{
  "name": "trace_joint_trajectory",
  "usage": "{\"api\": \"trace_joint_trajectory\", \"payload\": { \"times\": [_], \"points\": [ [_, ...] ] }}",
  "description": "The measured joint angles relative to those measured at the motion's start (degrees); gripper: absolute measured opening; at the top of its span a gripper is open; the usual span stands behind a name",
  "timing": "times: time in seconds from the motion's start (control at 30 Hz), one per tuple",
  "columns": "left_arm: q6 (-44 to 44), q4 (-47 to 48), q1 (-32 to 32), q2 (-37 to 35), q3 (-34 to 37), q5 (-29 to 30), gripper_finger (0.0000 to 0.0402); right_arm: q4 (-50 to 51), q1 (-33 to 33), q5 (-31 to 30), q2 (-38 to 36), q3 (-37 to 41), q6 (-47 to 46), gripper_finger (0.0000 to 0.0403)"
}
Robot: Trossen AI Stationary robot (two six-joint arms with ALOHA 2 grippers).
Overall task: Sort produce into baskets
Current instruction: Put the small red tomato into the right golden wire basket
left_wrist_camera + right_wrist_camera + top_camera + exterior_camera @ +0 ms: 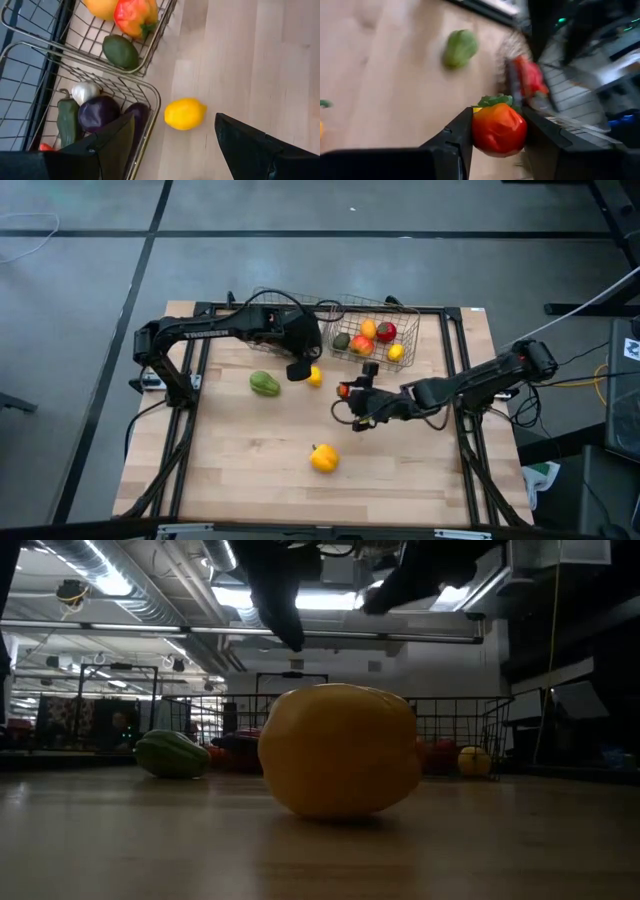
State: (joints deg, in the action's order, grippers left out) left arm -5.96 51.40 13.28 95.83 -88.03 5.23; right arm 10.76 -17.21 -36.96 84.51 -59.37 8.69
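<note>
High view: two wire baskets sit at the far side of the table (pixel 250 480), the left basket (pixel 262 298) largely covered by the left arm, the right basket (pixel 400 330) holding several fruits. The left gripper (pixel 298 370) hangs at the near edge of the left basket with a lemon (pixel 315 376) just to its right on the wood. The right gripper (pixel 348 392) reaches in from the right, a red tomato (pixel 345 391) at its tip, just near of the right basket. A green chayote (pixel 264 384) lies left of the lemon; a yellow pepper (pixel 324 458) sits well nearer, alone. Low view: the yellow pepper fills the foreground, the green chayote behind it to the left, basket wire beyond; both arms show only as dark shapes overhead. Left wrist view: jaws spread and empty, lemon on the table between the two fingers' lines, close against the left basket's rim, its long axis running roughly across the jaw gap; eggplant, garlic and a green chili lie inside that basket. Right wrist view: jaws pinching the tomato, green stem cap up, held clear of the table. Judgement: the tomato's basket lies far of the right jaws, a short carry; the lemon is the left arm's, already bracketed.
</note>
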Motion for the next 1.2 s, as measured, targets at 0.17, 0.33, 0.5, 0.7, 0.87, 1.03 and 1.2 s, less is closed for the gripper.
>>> {"api": "trace_joint_trajectory", "payload": {
  "times": [0.17,0.33,0.5,0.7,0.87,1.03,1.2],
  "points": [
    [0.5,0.6,-0.2,0.2,0.0,0.0,0.0274,1.7,0.9,-6.7,-4.1,0.0,6.3,0.0138],
    [2.0,0.6,-0.2,0.2,0.0,0.0,0.0274,7.7,6.1,-7.5,-7.9,0.0,6.7,0.0138],
    [2.5,0.2,-0.2,0.2,0.0,0.0,0.0274,14.2,13.6,-4.5,-9.6,0.0,6.5,0.0138],
    [2.6,0.2,-0.2,0.2,0.0,0.0,0.0274,20.8,22.7,3.8,-9.6,0.0,6.4,0.0138],
    [2.6,0.2,-0.2,0.2,0.0,0.0,0.0274,24.7,29.9,10.8,-9.5,0.0,6.7,0.0138],
    [3.1,-0.2,-0.2,0.2,0.0,0.0,0.0274,27.3,36.8,17.3,-9.5,0.0,6.9,0.0138],
    [4.4,-0.2,-0.2,0.2,0.0,0.0,0.0274,27.9,43.6,29.0,-9.3,0.4,7.5,0.0138]
  ]
}}
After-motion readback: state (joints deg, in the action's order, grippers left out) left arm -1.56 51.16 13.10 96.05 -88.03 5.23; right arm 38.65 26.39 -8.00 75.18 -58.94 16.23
